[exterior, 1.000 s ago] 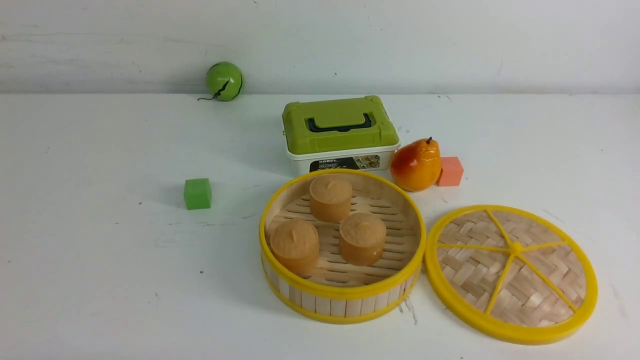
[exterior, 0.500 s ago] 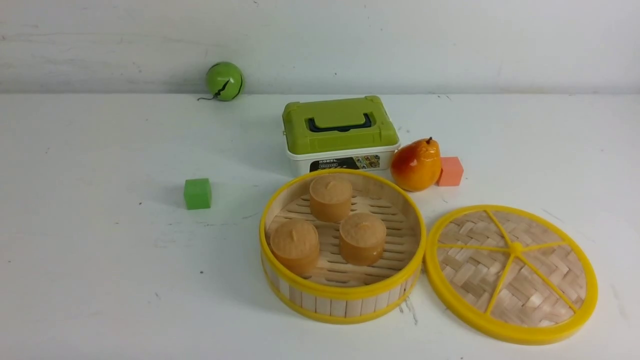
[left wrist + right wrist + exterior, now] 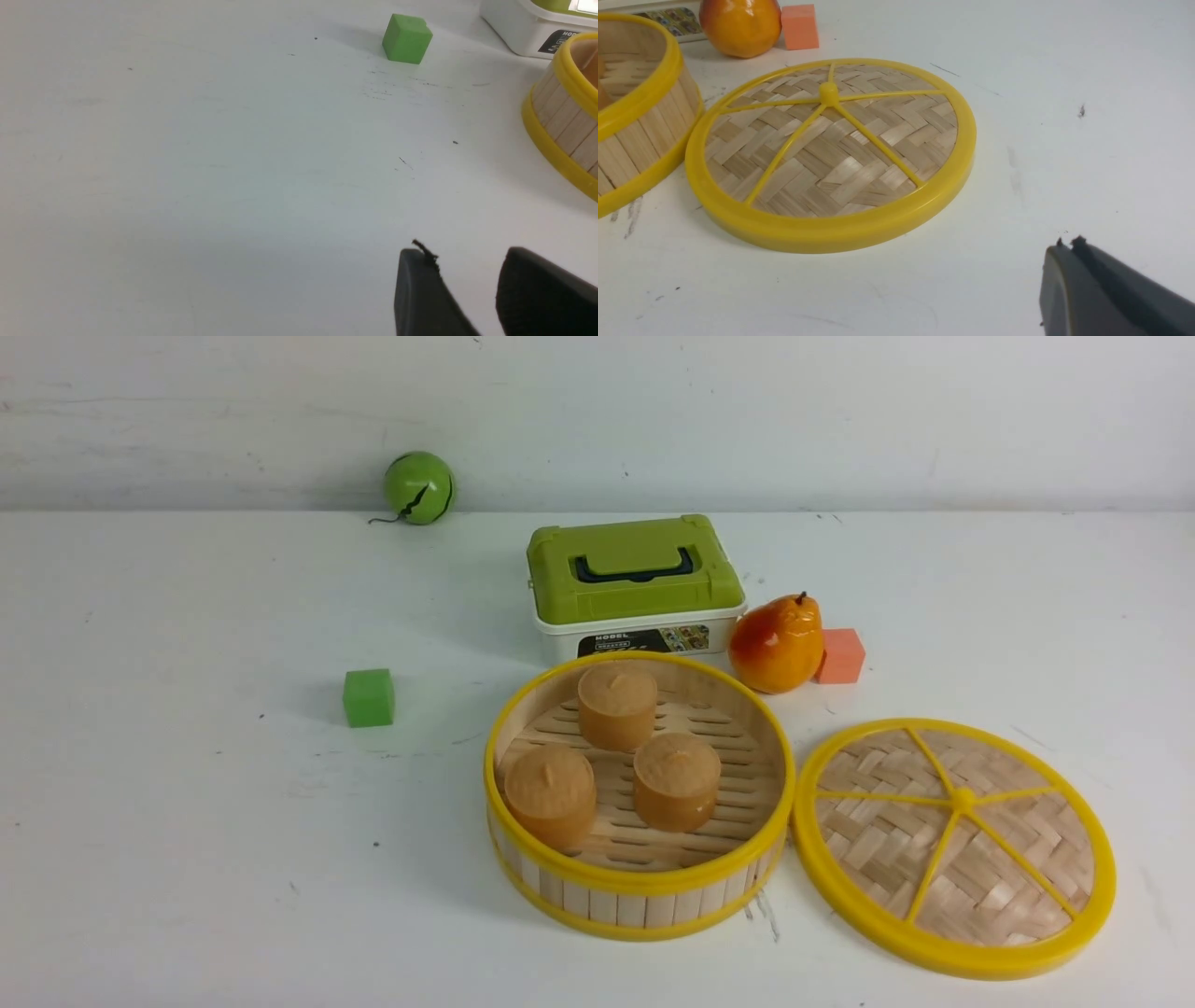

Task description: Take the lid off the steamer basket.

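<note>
Nothing has shifted across the last second of my front feed — every object sits exactly where it did, and neither arm enters that view. I read that as the job being finished, with both arms pulled back and idle.

The white desk (image 3: 187,859) carries everything. The biggest piece on it is the round woven tan bamboo lid with its thick yellow plastic rim and yellow spokes (image 3: 952,847), lying flat on the desk just to the right of the basket, rims close enough that I cannot tell whether they touch. Next is the round steamer basket with upright pale bamboo slats between yellow rims (image 3: 639,903), open at the top; on its slatted floor stand three tan cylindrical buns (image 3: 616,707), upright and grouped close together. Behind it is the white rectangular plastic box with a green top and black handle (image 3: 635,581) — closed, so I cannot see what it holds.

Smaller things are scattered around: an orange-red pear (image 3: 777,644) with a small salmon-pink cube (image 3: 841,655) just beside it, a green ball (image 3: 419,486) at the far wall, and a green cube (image 3: 369,697) well to the left.

The left claw (image 3: 467,280) hangs over bare desk with its fingers parted and nothing between them. The right claw (image 3: 1069,256) has its fingers pressed together, gripping nothing, near the lid.
</note>
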